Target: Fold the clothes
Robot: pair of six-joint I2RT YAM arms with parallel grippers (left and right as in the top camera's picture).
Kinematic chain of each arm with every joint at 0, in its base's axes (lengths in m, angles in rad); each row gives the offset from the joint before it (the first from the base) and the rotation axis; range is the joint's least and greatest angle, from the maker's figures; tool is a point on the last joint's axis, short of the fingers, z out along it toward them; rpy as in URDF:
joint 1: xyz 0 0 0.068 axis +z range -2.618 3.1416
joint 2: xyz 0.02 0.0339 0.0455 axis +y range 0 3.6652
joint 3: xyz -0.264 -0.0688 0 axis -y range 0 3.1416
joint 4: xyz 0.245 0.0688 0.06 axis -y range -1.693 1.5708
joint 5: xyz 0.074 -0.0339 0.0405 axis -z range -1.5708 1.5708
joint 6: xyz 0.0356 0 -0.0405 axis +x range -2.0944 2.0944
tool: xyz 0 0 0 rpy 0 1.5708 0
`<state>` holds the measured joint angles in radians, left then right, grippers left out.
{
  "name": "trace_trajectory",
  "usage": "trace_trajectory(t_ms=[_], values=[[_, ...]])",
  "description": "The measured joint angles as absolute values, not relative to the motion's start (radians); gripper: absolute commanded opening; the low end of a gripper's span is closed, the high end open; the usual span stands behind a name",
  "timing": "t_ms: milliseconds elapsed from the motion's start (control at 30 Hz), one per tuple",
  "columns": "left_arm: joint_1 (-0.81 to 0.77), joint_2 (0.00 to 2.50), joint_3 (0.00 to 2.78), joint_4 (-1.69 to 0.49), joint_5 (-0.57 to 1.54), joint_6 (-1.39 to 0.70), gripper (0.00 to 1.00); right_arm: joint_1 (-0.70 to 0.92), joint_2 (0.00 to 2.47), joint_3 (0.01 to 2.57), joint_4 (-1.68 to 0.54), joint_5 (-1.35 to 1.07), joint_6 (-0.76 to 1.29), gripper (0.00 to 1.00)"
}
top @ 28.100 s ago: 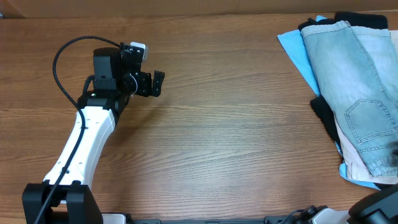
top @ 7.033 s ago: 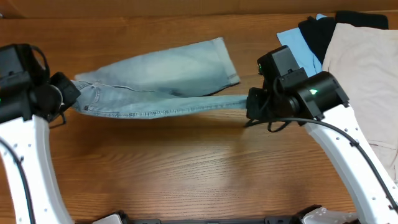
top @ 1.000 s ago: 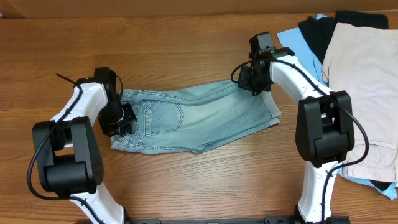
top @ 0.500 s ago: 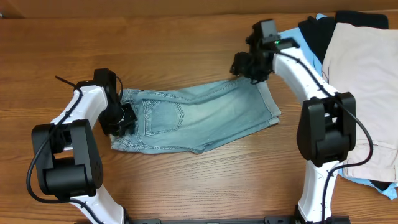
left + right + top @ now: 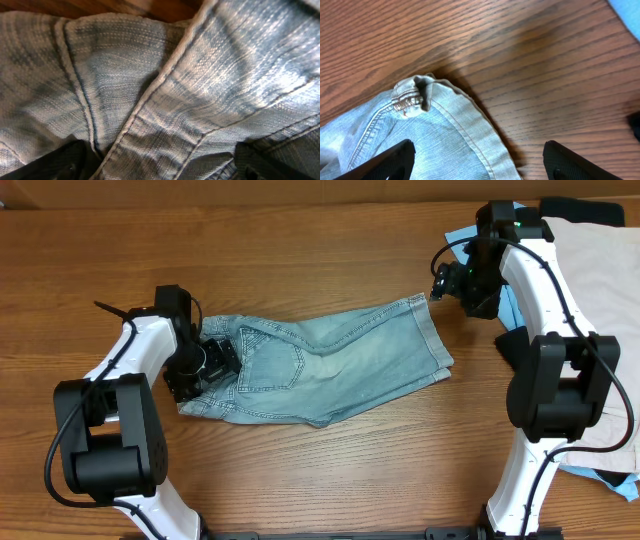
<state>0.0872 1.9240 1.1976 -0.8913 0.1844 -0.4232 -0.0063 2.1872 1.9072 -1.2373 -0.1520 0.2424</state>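
The denim shorts (image 5: 330, 365) lie flat on the table (image 5: 300, 480). Their waistband (image 5: 192, 404) is under the left gripper (image 5: 220, 360), whose fingers (image 5: 60, 164) are apart with cloth between them. If it pushes, the cloth could bunch up and spoil the fold. The right gripper (image 5: 443, 282), wide apart and empty, has moved off the leg hem (image 5: 407, 97). The left one has slid onto the cloth.

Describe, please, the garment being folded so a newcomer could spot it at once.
On the wooden table, look left of the garment pile at the right edge. The denim shorts lie alone mid-table: faded light-blue with a stitched pocket, unlike the piled beige, black and sky-blue pieces.
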Motion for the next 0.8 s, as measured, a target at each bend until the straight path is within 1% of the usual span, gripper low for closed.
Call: trace_trajectory(t_ms=[67,167,267,367,500,633,800], values=[[0.094,1.924,1.204,-0.904,0.197,-0.403,1.0,-0.005,2.187,1.907,-1.226,-0.152,0.242,0.87],[0.101,1.947,1.252,-0.98,0.208,-0.352,1.0,-0.004,2.187,1.907,-1.218,-0.152,0.242,0.87],[0.107,1.977,1.317,-1.147,0.136,-0.313,1.0,-0.004,2.187,1.907,-1.223,-0.152,0.241,0.87],[0.114,1.958,1.364,-1.221,0.093,-0.305,1.0,-0.004,2.187,1.907,-1.232,-0.152,0.239,0.87],[0.127,1.871,1.386,-1.246,0.041,-0.299,1.0,-0.004,2.187,1.907,-1.237,-0.152,0.238,0.88],[0.138,1.844,1.386,-1.276,0.006,-0.292,1.0,-0.004,2.187,1.907,-1.242,-0.152,0.238,0.89],[0.162,1.844,1.283,-1.202,-0.036,-0.312,1.0,-0.004,2.187,1.907,-1.246,-0.152,0.23,0.91]])
